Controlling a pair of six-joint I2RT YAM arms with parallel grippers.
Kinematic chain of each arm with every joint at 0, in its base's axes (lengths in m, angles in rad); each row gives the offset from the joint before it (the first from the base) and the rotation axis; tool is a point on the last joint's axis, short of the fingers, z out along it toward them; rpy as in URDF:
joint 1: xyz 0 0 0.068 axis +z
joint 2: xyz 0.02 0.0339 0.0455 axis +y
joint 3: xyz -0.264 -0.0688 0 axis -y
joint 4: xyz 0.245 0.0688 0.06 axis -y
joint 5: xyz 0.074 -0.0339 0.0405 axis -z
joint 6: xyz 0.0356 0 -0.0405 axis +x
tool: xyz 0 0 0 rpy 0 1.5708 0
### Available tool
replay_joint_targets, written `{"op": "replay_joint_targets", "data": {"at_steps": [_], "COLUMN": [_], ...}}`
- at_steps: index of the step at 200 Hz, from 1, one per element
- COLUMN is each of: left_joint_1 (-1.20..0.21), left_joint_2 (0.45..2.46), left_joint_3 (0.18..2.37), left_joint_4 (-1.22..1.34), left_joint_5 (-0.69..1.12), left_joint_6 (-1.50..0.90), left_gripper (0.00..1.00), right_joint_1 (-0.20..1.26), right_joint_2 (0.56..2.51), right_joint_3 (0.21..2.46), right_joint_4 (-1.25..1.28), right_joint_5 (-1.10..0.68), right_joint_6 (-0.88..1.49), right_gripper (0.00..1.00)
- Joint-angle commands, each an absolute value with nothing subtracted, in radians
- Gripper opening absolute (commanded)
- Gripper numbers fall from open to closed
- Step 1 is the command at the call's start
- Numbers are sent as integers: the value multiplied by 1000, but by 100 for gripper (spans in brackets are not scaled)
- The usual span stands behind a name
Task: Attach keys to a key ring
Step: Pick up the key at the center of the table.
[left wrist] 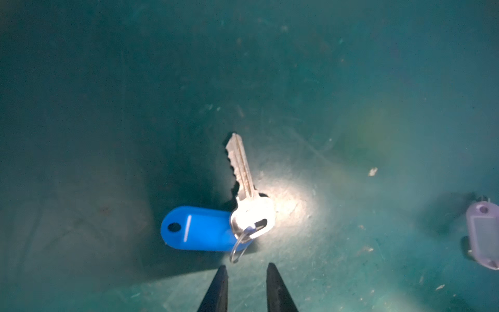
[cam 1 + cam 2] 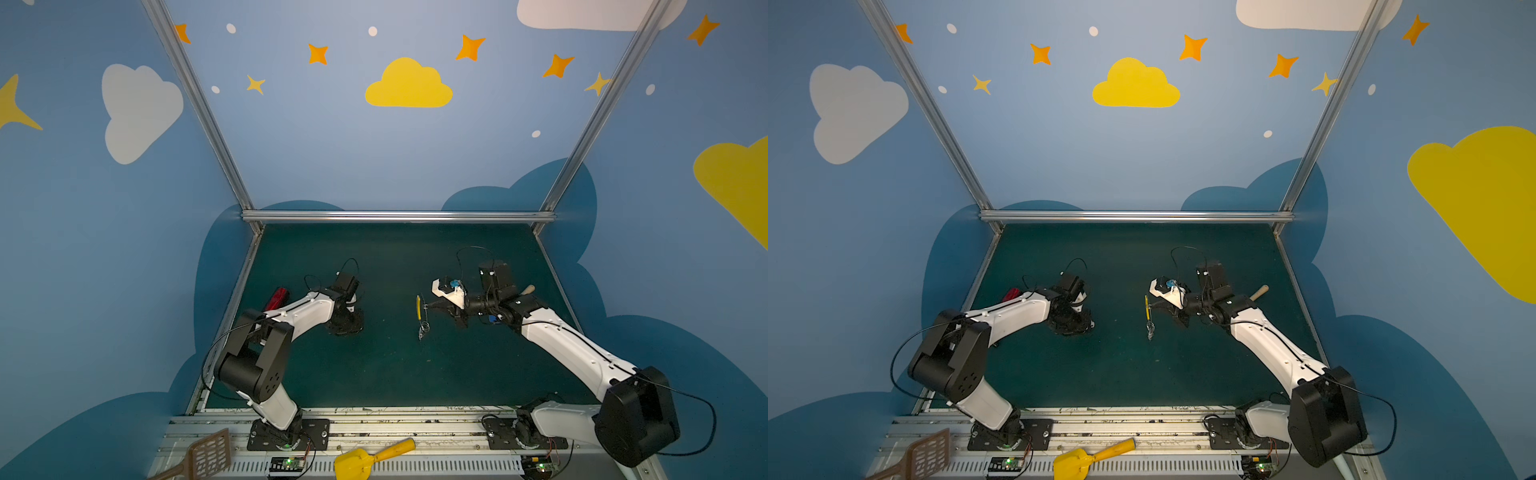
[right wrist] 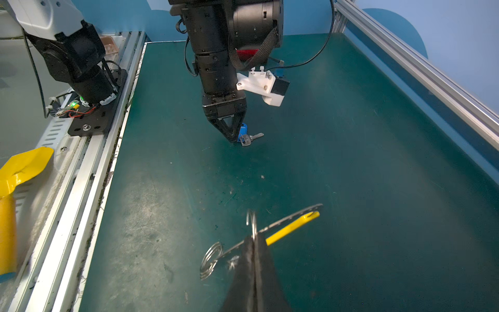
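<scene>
Key ring (image 3: pixel 294 227) is clamped edge-on in R pincer (image 3: pixel 253 240), held clear of counter (image 3: pixel 351 162) near its centre, prob. so the band stays free for threading. Key (image 1: pixel 245 186) w/ blue tag (image 1: pixel 197 228) lies flat left of centre. L pincer (image 1: pixel 247 270), jaws narrow w/ nothing btwn them, points at its split ring (image 1: pixel 237 251), likely the easiest bit to nip.

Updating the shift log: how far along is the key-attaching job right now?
Done: the right gripper is shut on the key ring, holding it off the mat. In hand: the left gripper, fingers apart, sits just short of the silver key, which lies on the mat. Left: grasp it, thread it on, then the pale fob.
</scene>
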State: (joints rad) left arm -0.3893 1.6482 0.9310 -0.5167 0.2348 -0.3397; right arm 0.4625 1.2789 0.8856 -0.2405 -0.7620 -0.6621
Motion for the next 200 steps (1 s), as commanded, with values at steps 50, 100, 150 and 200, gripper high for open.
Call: {"op": "replay_joint_targets", "data": {"at_steps": [50, 100, 150, 200], "left_joint_1": [-395, -396, -396, -397], "left_joint_2": [1668, 1669, 1671, 1670], "left_joint_3": [921, 914, 905, 900], "left_joint_4": [-500, -489, -481, -467], "left_joint_5": [218, 185, 170, 173], "left_joint_6": [-325, -329, -335, -340], "left_gripper": [22, 21, 20, 16], "right_joint_1": [470, 471, 472, 474], "right_joint_2": [1289, 1292, 1292, 1292], "right_joint_3": [921, 922, 923, 924], "right_joint_4": [-250, -249, -253, -255], "right_joint_5": [-762, -763, -762, -762], "right_joint_6": [-657, -656, -658, -658], "right_gripper": [0, 0, 0, 0]}}
